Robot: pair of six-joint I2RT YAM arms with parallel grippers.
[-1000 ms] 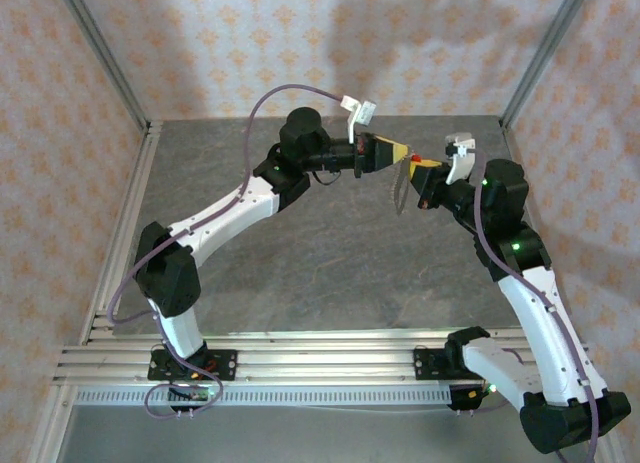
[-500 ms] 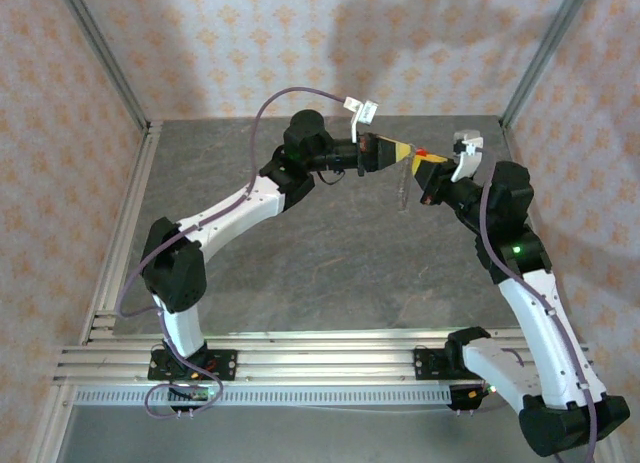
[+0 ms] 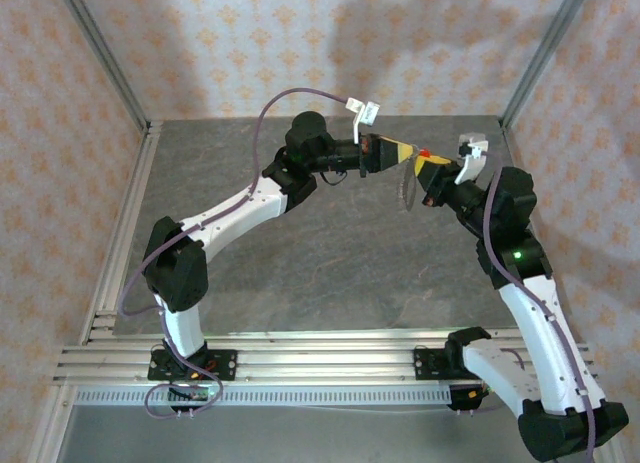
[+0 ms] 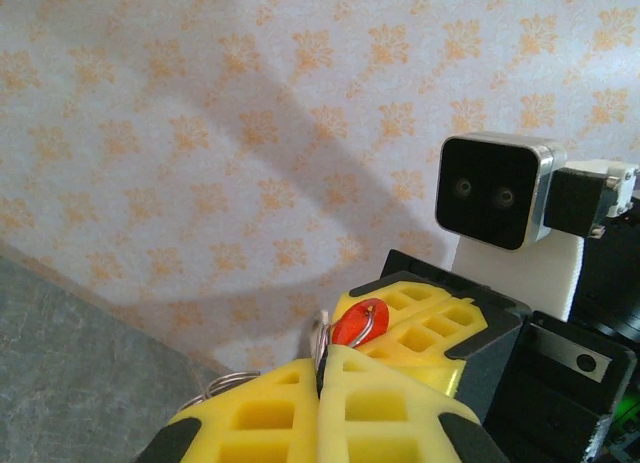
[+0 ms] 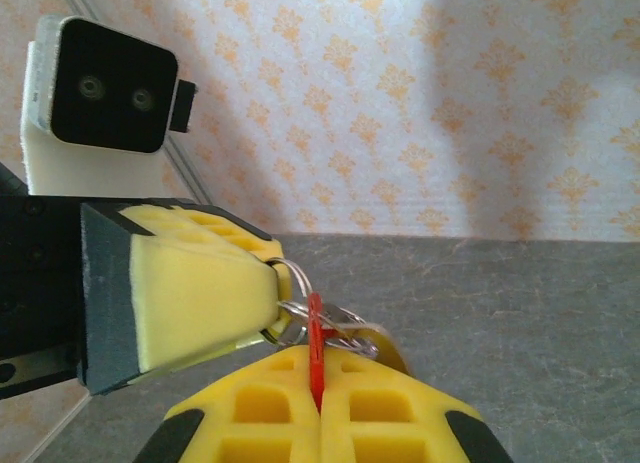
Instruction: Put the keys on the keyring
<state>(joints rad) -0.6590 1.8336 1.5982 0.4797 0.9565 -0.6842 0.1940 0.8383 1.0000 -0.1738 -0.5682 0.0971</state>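
Note:
The key [image 5: 317, 335] has a red head and stands edge-on between the fingers of my right gripper [image 5: 320, 383], which is shut on it. In the left wrist view a silver wire loop crosses the hole of the key's red head [image 4: 360, 322]. My left gripper [image 4: 322, 368] is shut on the keyring [image 4: 322, 335], whose wire coils stick out past its yellow fingertips. Seen from above, the left gripper [image 3: 400, 151] and the right gripper [image 3: 423, 165] meet tip to tip high over the table's far side. The keyring's pale loop [image 3: 404, 191] hangs below them, and the key [image 3: 424, 153] shows as a red dot.
The grey stone-look table [image 3: 330, 253] lies below, bordered by patterned walls and an aluminium corner post [image 3: 535, 58] at the right. Each wrist camera block faces the other, the right one [image 4: 495, 191] and the left one [image 5: 100, 93].
Both grippers, still joined tip to tip, have hardly moved. The key and ring stayed with them; both grips are unchanged.

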